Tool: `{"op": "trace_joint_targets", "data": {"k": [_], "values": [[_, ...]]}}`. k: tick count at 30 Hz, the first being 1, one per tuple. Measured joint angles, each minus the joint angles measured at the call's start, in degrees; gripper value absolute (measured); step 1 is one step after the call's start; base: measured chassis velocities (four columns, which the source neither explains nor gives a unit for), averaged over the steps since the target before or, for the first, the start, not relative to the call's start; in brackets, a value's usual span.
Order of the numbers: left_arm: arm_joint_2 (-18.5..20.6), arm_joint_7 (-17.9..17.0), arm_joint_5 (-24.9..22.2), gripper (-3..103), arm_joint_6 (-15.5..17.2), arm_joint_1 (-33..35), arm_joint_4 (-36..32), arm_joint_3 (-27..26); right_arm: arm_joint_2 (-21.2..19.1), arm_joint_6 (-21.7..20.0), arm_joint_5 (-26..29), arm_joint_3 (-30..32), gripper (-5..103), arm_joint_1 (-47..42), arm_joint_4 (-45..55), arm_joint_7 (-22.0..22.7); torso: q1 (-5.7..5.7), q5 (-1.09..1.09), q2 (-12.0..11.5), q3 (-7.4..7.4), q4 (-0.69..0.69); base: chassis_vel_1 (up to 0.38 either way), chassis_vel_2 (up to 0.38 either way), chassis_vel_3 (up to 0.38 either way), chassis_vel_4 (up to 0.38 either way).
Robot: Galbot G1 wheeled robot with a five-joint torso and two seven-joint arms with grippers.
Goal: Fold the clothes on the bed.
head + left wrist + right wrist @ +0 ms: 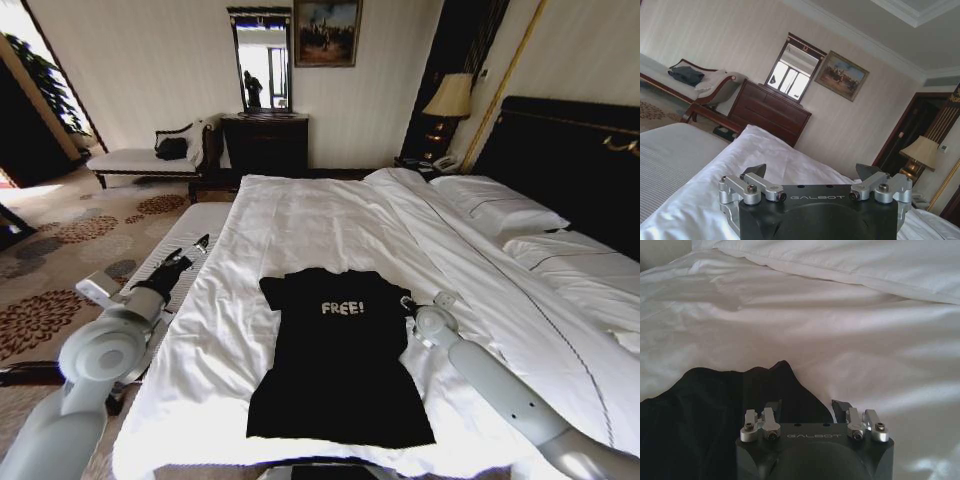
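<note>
- Chaise (140, 158): stands against the far wall at the left of the room; white cushion, dark frame; a dark bundle (172, 148) lies on its seat; also seen in the left wrist view (705, 87).
- Bench (185, 240): white-cushioned; placed just beside the left edge of the bed.
- Left gripper (200, 244): held above the bench, just off the left edge of the bed; well apart from the T-shirt; in the left wrist view (812, 172) its 2 fingers stand wide apart with nothing between them.
- Dresser (265, 143): dark wood, against the far wall beyond the far side of the bed; a mirror (261, 58) stands on it and a framed painting (326, 32) hangs beside it.
- T-shirt (338, 355): black, white "FREE!" lettering facing up; lies spread flat on the near part of the bed, left short sleeve extended, the right one not fully spread.
- Bed (300, 215): white sheets and duvet; 2 pillows (505, 205) at the right, against the dark headboard (570, 150).
- Right gripper (408, 308): low over the sheet, at the T-shirt's right sleeve; in the right wrist view (807, 407) its fingers are parted, 1 tip over the black fabric (715, 410), the other over white sheet; nothing is gripped.
- Lamp (450, 98): on the nightstand in the far right corner.
</note>
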Motion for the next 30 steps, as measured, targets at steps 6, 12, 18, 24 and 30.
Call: {"op": "trace_joint_targets", "data": {"k": [6, 12, 18, 24, 30], "values": [[0.1, 0.0, 0.1, 100, 0.0, 0.1, 0.1, -0.2, 0.0, 1.5, -0.7, 0.1, 36, -0.4, 0.1, 0.0, 0.00, 0.00, 0.0, 0.00, 0.01, 0.000, 0.000, 0.000, 0.000], [0.2, 0.0, 0.1, 100, -0.2, 0.3, 0.2, -0.6, 0.0, 2.8, -1.7, 1.2, 14, -1.8, 1.8, 1.6, 0.00, 0.01, 0.0, 0.00, 0.01, 0.000, 0.000, 0.000, 0.000], [0.0, 0.0, 0.1, 100, -0.3, 0.5, 0.2, -0.9, 0.0, 4.4, -3.5, 4.3, 1, -4.5, 3.4, 5.4, 0.00, 0.00, 0.0, 0.00, 0.00, 0.000, 0.000, 0.000, 0.000], [-0.1, 0.0, 0.1, 100, -0.3, 0.5, 0.4, -0.9, -0.1, 5.0, -4.5, 6.5, 0, -6.2, 3.8, 8.0, 0.00, 0.01, 0.0, 0.00, 0.01, 0.000, 0.000, 0.000, 0.000], [-0.3, 0.0, 0.1, 100, -0.4, 0.4, 0.4, -0.7, -0.2, 4.6, -5.9, 8.4, 0, -9.5, 6.3, 9.8, 0.00, 0.01, 0.0, 0.00, 0.00, 0.000, 0.000, 0.000, 0.000]]}}
